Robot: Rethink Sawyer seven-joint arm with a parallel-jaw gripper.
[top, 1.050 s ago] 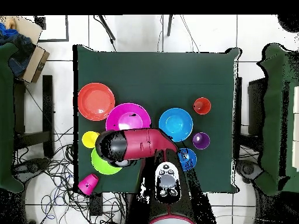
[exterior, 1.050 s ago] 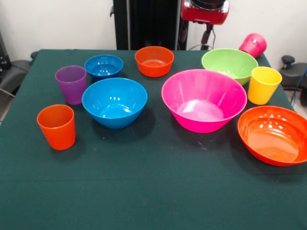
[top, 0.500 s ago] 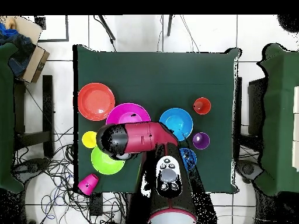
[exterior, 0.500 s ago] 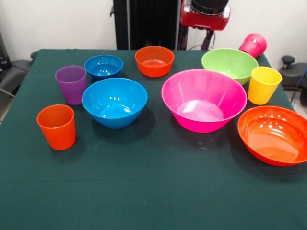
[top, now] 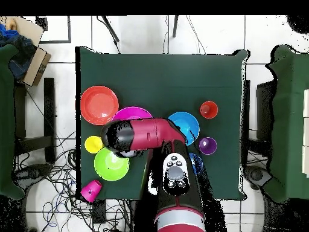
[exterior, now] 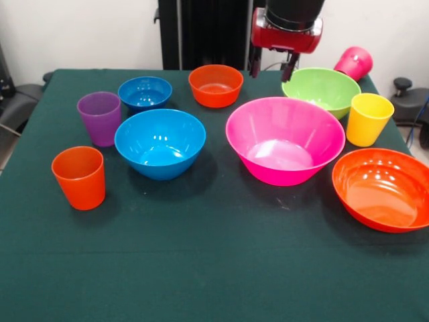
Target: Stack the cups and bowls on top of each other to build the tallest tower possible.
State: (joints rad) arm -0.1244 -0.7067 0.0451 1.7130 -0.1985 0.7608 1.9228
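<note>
My gripper hangs open and empty over the far side of the table, between the small orange bowl and the lime green bowl, just behind the very large pink bowl. A medium blue bowl and a small blue bowl stand at the left, with the purple cup and the orange cup. At the right are the yellow cup and the large orange bowl. The magenta cup lies tipped at the far right corner. In the overhead view the arm covers part of the pink bowl.
The green table has open cloth along its front half. Dark feet of the robot's base stand at both sides of the table. Cables lie on the floor beside the robot's base, and a cardboard box sits off one corner.
The arm has swung out from over the lime green bowl toward the pink bowl, and the gripper has come lower into the front view, its two fingers now showing.
</note>
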